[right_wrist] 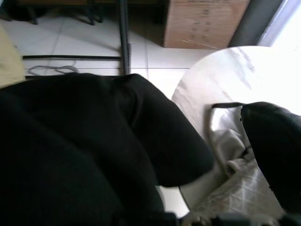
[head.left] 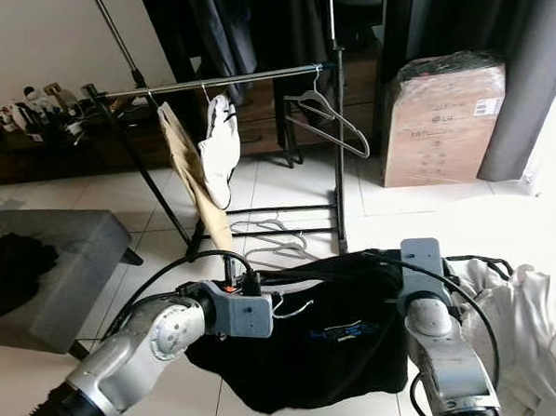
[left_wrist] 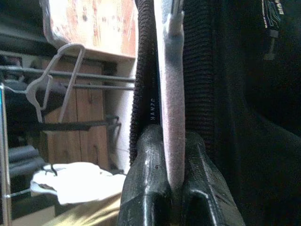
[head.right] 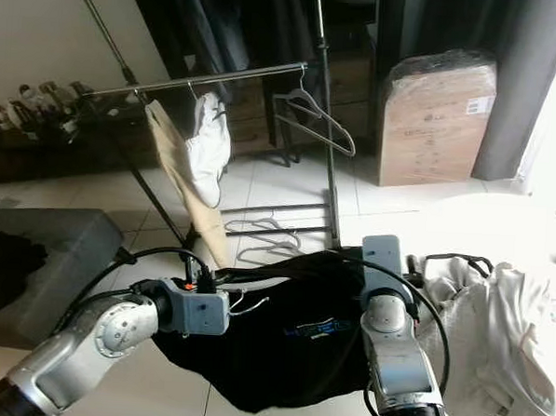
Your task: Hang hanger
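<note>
Faintly, "LG" on wrapped cardboard box (head.left: 444, 123) behind rack (head.left: 219, 80).

We've got a black garment (head.right: 289, 344) draped between our two silver arms, clothes rack (head.right: 210, 77) ahead with an empty hanger (head.right: 313, 112).

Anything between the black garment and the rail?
Nothing visible blocks the way. The left gripper is shut on the hanger inside the black garment, held below and in front of the rail. A free stretch of rail lies between the white garment and the empty hanger.
</note>
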